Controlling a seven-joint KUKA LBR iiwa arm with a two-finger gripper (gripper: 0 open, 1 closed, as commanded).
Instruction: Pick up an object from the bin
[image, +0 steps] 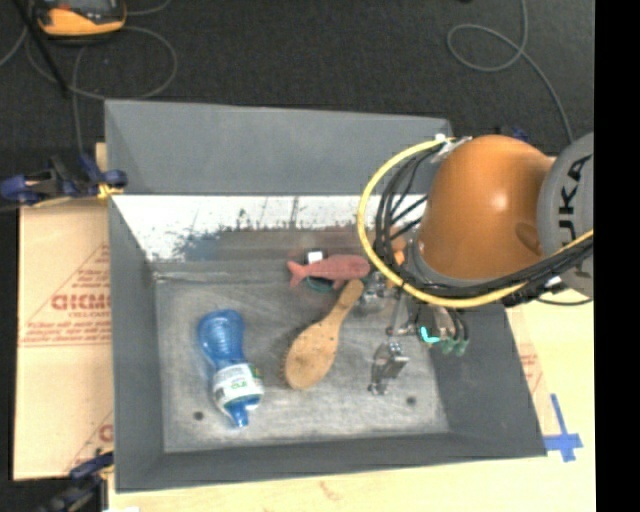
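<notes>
My gripper (383, 370) hangs below the orange wrist cover over the bin floor, right of the middle, with bare floor under it. A wooden spoon (318, 343) lies just to its left, bowl toward the front and handle pointing up and to the right. Behind the spoon, near the back wall, rests a pink fish-shaped toy (330, 268) on top of a small dark teal thing (320, 285). Further left a blue plastic bottle (227, 366) lies on its side, with its white label and cap toward the front.
The arm and its cables cover the bin's right back part. Bare floor runs along the front of the bin and in its front right corner.
</notes>
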